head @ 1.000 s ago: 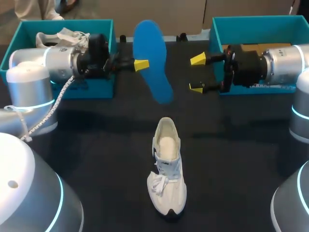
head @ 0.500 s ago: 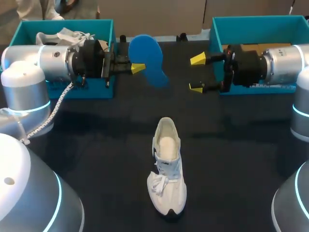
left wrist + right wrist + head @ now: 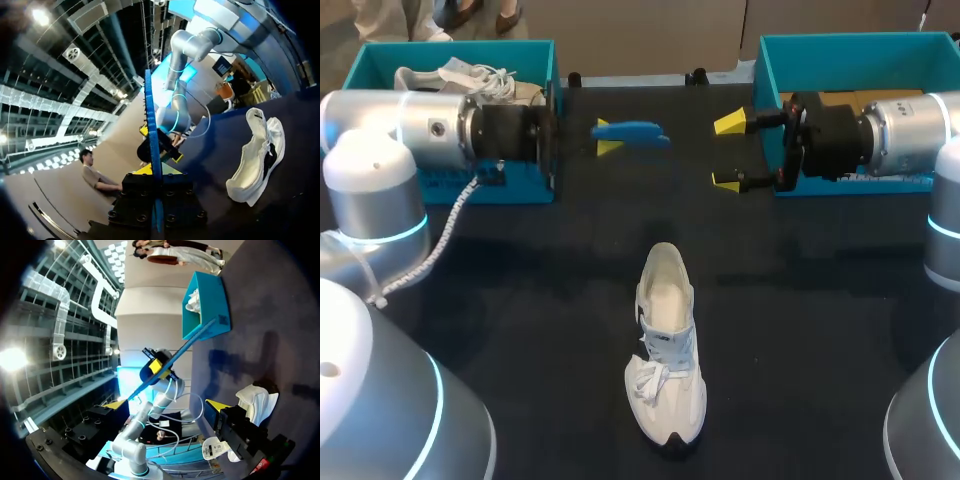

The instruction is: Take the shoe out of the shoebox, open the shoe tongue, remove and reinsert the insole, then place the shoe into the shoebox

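- The left hand (image 3: 607, 139) is clenched on the blue insole (image 3: 638, 130), which sticks out past its yellow tips, edge-on and level, above the bench (image 3: 520, 330).
- In the left wrist view, the insole (image 3: 152, 140) rises like a thin blade from between the fingers, and the white shoe (image 3: 256, 152) lies off to one side of that hand.
- The right hand (image 3: 727, 152) is released, with its fingers spread wide and nothing between them. It faces the left hand across a gap.
- The shoe (image 3: 665, 345) lies on the bench well apart from both hands, its heel end towards them and its mouth open.
- Behind the left hand, the left shoebox (image 3: 510, 187) holds a second shoe (image 3: 450, 75).
- The right shoebox (image 3: 765, 60) stands behind the right hand.
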Robot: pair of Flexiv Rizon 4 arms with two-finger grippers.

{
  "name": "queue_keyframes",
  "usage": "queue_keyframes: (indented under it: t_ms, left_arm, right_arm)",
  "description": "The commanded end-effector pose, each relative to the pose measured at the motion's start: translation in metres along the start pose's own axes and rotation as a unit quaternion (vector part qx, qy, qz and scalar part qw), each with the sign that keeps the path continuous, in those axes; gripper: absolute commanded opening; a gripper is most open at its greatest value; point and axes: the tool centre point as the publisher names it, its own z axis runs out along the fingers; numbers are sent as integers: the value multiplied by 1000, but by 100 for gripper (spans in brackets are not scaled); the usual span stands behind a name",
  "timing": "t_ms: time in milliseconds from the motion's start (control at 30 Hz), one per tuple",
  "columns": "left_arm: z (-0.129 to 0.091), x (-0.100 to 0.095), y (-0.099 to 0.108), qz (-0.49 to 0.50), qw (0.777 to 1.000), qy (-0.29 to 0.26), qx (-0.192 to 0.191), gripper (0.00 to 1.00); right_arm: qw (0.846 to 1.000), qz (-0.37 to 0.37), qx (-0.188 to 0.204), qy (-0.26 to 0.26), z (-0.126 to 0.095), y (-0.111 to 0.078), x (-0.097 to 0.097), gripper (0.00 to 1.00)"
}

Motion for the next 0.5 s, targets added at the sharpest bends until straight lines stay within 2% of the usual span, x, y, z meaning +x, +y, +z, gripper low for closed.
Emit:
queue_keyframes:
  t_ms: [33,367,433,500]
  left_arm:
    - [8,4,-2,640,740,28,-205,0]
    - [8,4,-2,640,740,28,-205,0]
    - [13,8,-4,663,720,25,-203,0]
    - [16,10,-2,671,716,19,-195,0]
  right_arm:
    - [1000,0,-1,0,1,0,-1,100]
    - [1000,0,-1,0,1,0,-1,100]
    - [1000,0,-1,0,1,0,-1,100]
    - [1000,0,-1,0,1,0,-1,100]
